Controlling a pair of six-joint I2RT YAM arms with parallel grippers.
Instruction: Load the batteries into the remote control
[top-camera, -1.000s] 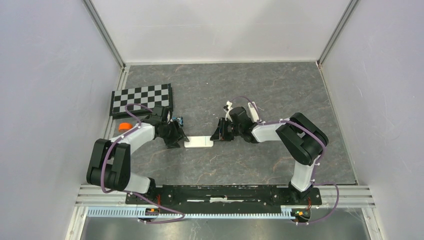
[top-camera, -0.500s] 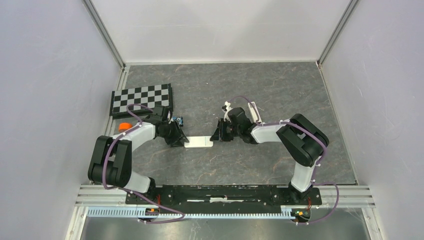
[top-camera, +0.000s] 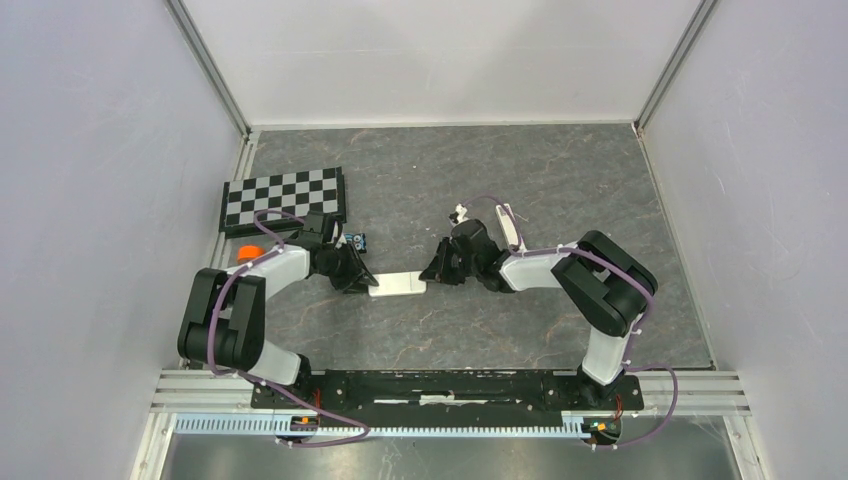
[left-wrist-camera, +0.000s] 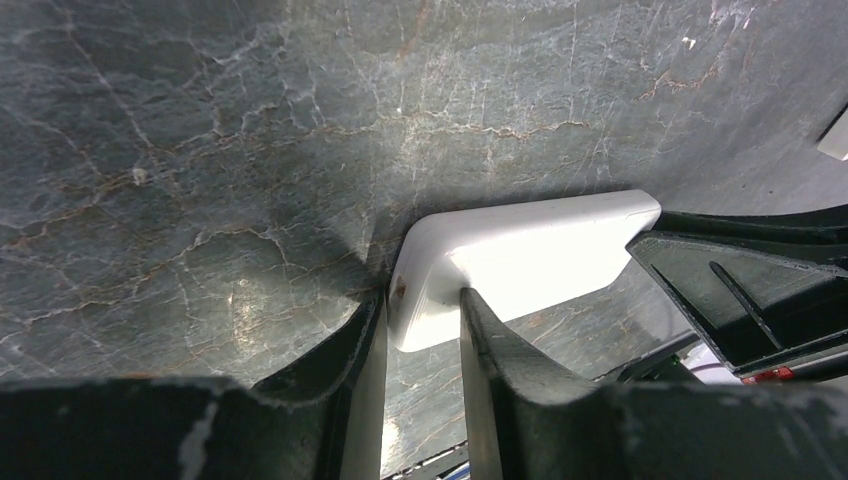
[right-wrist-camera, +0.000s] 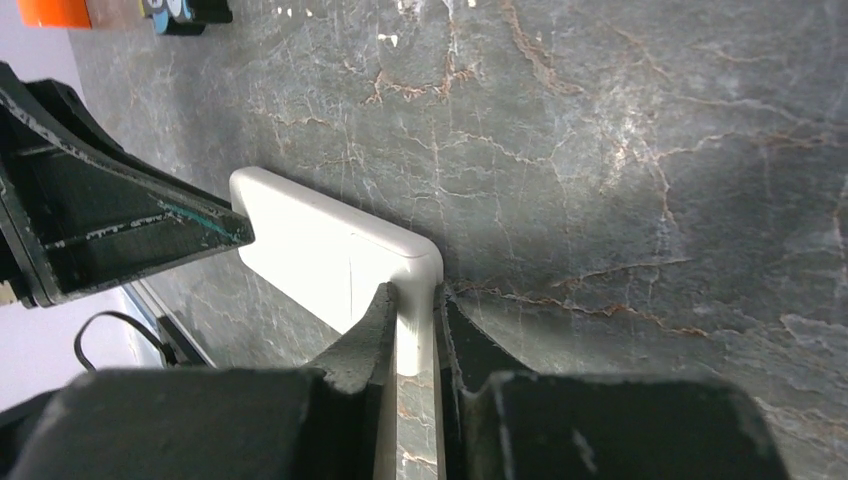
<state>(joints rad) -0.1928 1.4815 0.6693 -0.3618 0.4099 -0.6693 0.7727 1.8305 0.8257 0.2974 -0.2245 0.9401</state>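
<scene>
Remote (top-camera: 397, 285): a white slab lying flat on the table (top-camera: 480, 170), mid-scene between the two arms, long axis running left to right.
Handling: it looks light, stiff and smooth, with rounded corners. A pinch at a corner would probably let it slip or pivot, so the flat sides at each end are the better hold.
Left tool (left-wrist-camera: 425, 320): its fingers straddle the remote's left end, close against both sides. Whether they are pressing on it I cannot tell.
Right tool (right-wrist-camera: 415, 320): closed on the remote's right end, with both fingers tight against it and no gap showing.
Batteries: not made out in any view.
Compartment: the face that shows is closed and smooth, with only a faint seam (right-wrist-camera: 351, 275) across it. No open bay and no cell inside can be seen, so nothing looks loaded yet.
Other holders: a small dark-and-blue item (top-camera: 358, 241) sits just beyond the left tool on its far side. What it holds, if anything, is too small to tell.
Elsewhere: an orange piece (top-camera: 247, 253) lies near the checkered board (top-camera: 285, 198) at far left, and a white strip (top-camera: 511, 226) lies beside the right arm.
</scene>
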